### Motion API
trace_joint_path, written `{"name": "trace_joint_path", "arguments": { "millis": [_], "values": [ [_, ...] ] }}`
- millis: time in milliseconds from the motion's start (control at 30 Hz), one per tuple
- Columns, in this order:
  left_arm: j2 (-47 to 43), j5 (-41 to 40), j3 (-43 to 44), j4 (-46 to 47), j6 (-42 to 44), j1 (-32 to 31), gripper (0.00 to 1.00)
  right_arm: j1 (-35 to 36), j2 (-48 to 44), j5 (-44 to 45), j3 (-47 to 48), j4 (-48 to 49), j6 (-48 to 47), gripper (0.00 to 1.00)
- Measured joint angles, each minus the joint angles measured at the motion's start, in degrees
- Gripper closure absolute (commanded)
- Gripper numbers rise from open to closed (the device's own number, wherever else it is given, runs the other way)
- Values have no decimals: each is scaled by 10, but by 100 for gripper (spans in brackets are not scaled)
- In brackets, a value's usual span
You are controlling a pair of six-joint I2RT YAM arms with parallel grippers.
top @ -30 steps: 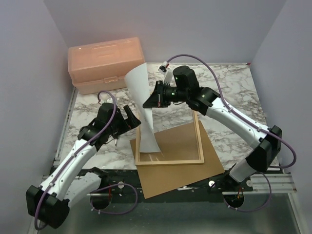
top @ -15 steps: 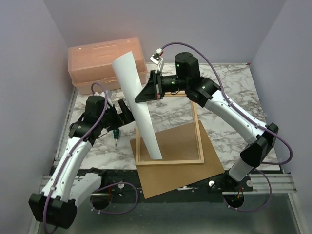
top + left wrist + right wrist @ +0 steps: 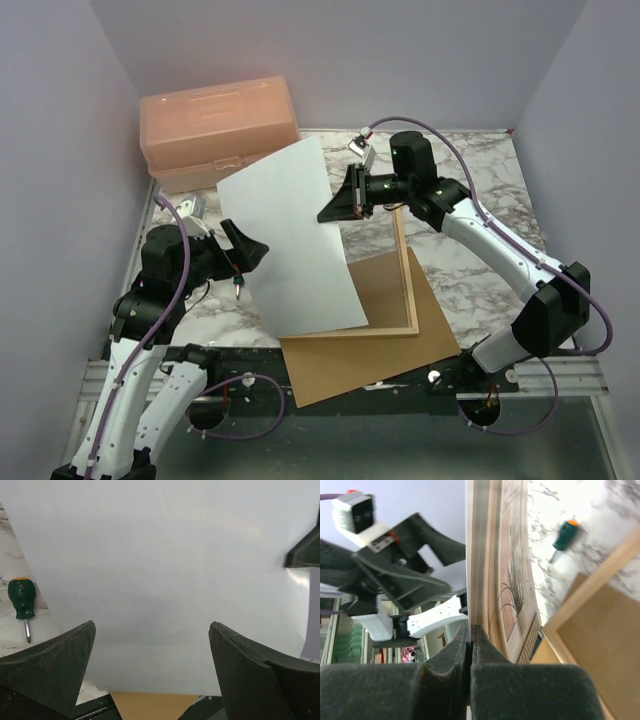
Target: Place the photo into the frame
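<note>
The photo (image 3: 285, 240) stands between the left claw (image 3: 243, 252) and the frame (image 3: 405, 280), a screwdriver (image 3: 22, 597) lying nearby.

The photo (image 3: 288, 240), white back showing, tilts spread-out over the left side of the flat-lying light-wood frame (image 3: 406, 272).

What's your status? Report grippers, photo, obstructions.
Right gripper shut on the photo edge, sheet held aloft, white back showing. Left gripper open, holding nothing. Photo not in the frame yet. Nearby screwdriver lies outside it.
</note>
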Motion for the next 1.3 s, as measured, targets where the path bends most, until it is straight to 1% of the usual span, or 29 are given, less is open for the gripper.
{"name": "trace_joint_path", "arguments": {
  "millis": [200,433,567,700,967,1100,1300],
  "values": [
    [3,-1,-3,-12,5,2,1,-47,11,20,-65,-24,-52,99],
    [4,-1,-20,-23,6,2,1,-76,69,64,-112,-64,-92,99],
    [4,-1,-27,-24,6,2,1,-76,81,113,-109,-107,-115,100],
    [5,0,-37,-25,5,2,2,-75,89,175,-83,-155,-139,99],
    [7,11,-61,-21,-1,2,2,-75,91,283,-65,-199,-158,99],
    [10,28,-83,-9,-8,2,2,-75,91,318,-65,-212,-167,99],
    [30,54,-111,6,-17,2,2,-75,99,347,-45,-237,-182,99]
  ]
}}
